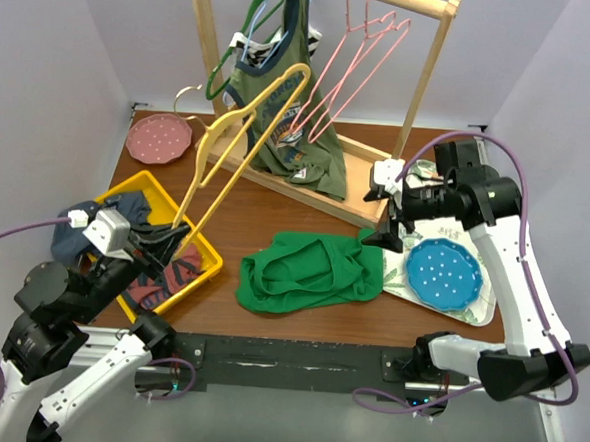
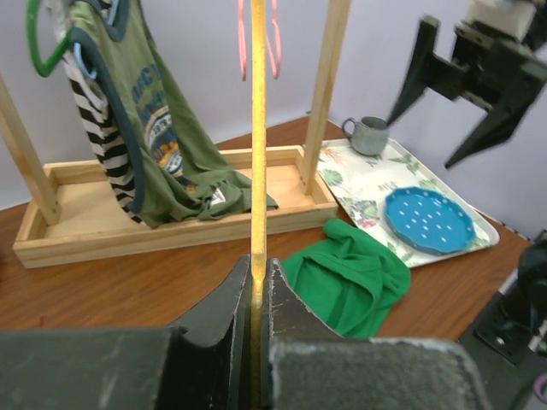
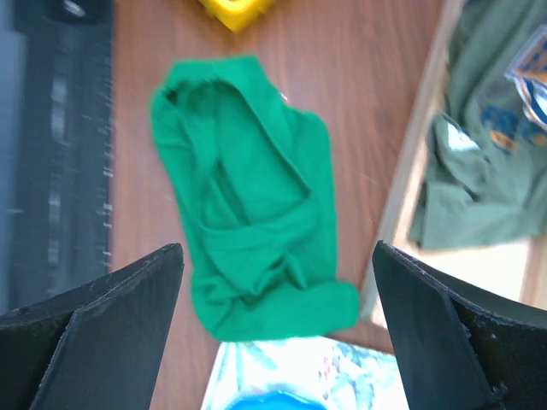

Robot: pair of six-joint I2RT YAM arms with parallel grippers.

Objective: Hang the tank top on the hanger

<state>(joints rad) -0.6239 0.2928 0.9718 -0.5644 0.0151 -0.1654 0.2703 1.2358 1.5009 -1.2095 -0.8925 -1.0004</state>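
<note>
The bright green tank top (image 1: 312, 272) lies crumpled on the brown table, its right edge touching the floral tray; it also shows in the left wrist view (image 2: 359, 282) and the right wrist view (image 3: 248, 196). My left gripper (image 1: 169, 238) (image 2: 258, 260) is shut on the thin yellow-orange hanger (image 1: 194, 180) (image 2: 258, 171) and holds it raised over the yellow bin, left of the top, slanting up toward the rack. My right gripper (image 1: 383, 216) (image 3: 275, 248) is open and empty, hovering above the top's right end.
A wooden rack (image 1: 308, 172) at the back holds an olive printed top (image 1: 282, 100), pink hangers (image 1: 355, 64) and a dark green hanger (image 1: 224, 76). A yellow bin (image 1: 147, 179) of clothes is at left, with a pink plate (image 1: 158, 138) behind it. The floral tray (image 1: 403, 286) holds a blue plate (image 1: 444, 273) and a mug (image 2: 369, 135).
</note>
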